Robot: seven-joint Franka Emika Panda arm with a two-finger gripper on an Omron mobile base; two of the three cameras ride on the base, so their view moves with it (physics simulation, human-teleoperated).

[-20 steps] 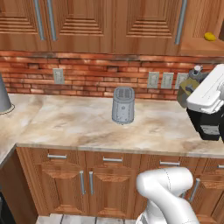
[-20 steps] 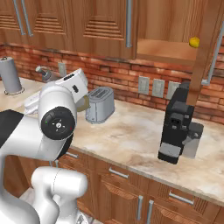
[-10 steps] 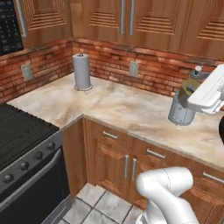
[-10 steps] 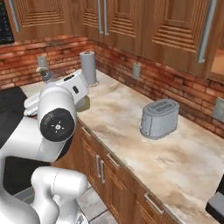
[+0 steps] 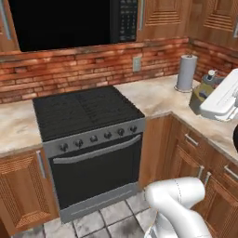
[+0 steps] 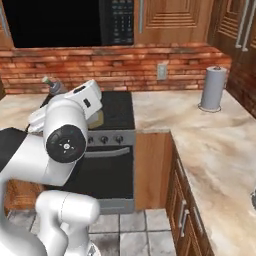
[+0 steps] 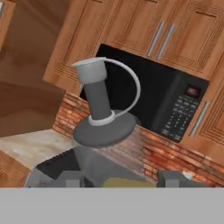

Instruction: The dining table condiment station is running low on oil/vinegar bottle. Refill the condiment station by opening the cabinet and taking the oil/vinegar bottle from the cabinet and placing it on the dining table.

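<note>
Base has swung round since earlier: toaster counter gone, black stove (image 5: 86,114) and microwave (image 7: 170,103) now ahead, paper towel roll (image 6: 212,89) on the corner counter. Gripper (image 7: 118,177) fingers clamped on oil/vinegar bottle (image 7: 98,116), carried above the counter edge.

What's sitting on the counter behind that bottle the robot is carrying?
A paper towel roll stands on the counter behind the bottle. The arm covers the counter just right of the bottle.
</note>
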